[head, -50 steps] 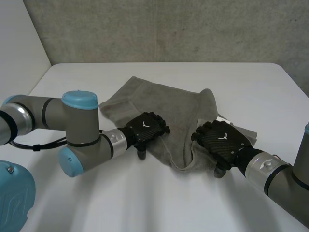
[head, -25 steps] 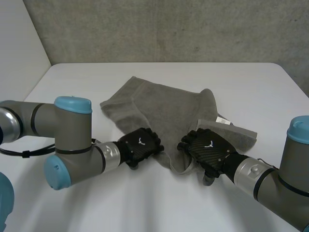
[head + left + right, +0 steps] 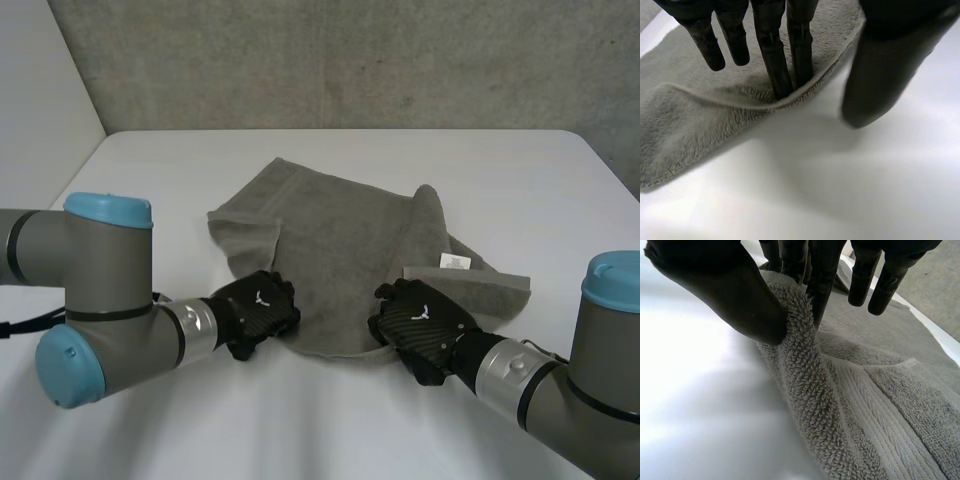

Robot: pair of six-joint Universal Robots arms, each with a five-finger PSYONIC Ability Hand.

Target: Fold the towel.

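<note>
A white table [image 3: 520,170] stands before a grey concrete wall [image 3: 350,60]. The grey towel [image 3: 340,240] lies rumpled at the table's middle, with a white label [image 3: 455,261] showing on the fold nearer the right arm. Both hands sit closer to the table's front than a second ago, and the towel's near edge, then a narrow point, now stretches wide between them. The right hand [image 3: 415,325] pinches that edge at its right end, thumb against fingers (the pile bunches up between them). The left hand [image 3: 255,312] rests straight fingers on the edge's left end, its thumb apart from the cloth, over bare table.
</note>
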